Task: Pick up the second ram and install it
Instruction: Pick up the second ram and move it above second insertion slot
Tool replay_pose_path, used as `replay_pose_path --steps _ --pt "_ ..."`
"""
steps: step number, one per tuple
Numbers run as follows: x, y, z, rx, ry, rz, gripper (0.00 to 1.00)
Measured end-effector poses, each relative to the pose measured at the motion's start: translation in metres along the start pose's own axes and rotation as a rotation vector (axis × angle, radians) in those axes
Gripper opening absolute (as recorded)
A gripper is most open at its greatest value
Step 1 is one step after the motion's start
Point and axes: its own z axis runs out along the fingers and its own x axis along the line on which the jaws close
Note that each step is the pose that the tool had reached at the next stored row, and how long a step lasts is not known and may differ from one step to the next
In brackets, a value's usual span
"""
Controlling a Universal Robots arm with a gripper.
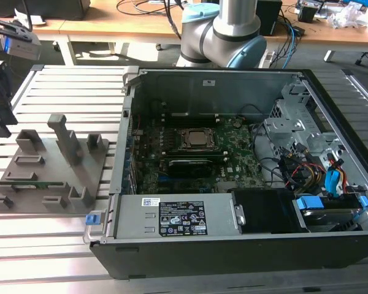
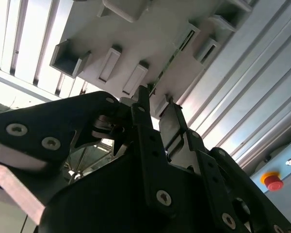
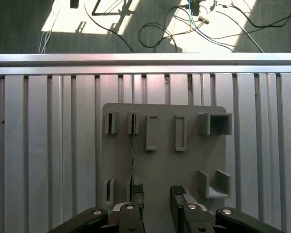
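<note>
1. over the grey tray (image 3: 165, 165) my gripper (image 3: 155, 194) hangs, fingers apart, clamped on nothing.
2. the second ram (image 3: 133, 155) stands edge-on in its tray slot, just beside one finger.
3. i judge nothing done yet: pick-up and install in the computer case (image 1: 233, 86) both remain.

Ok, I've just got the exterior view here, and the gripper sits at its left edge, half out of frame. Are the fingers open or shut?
Observer: Open. In the first wrist view the gripper has a clear gap between its fingers, with nothing in it.
Operator: And is it lined up on the stick?
Observer: Not centred. The second ram stands on edge in the grey tray, and its line runs to one finger rather than into the gap.
</note>
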Motion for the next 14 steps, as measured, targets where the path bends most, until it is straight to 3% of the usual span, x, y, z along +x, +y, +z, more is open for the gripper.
replay_pose_path --steps 5,10,14 --pt "0.0002 -0.0002 0.0055 0.0 0.0 0.0 0.36" --pt "0.0069 -0.0007 0.0116 -0.0001 0.0004 -0.011 0.36" --pt "0.0075 -0.0008 0.0156 -0.0003 0.0006 -0.012 0.36"
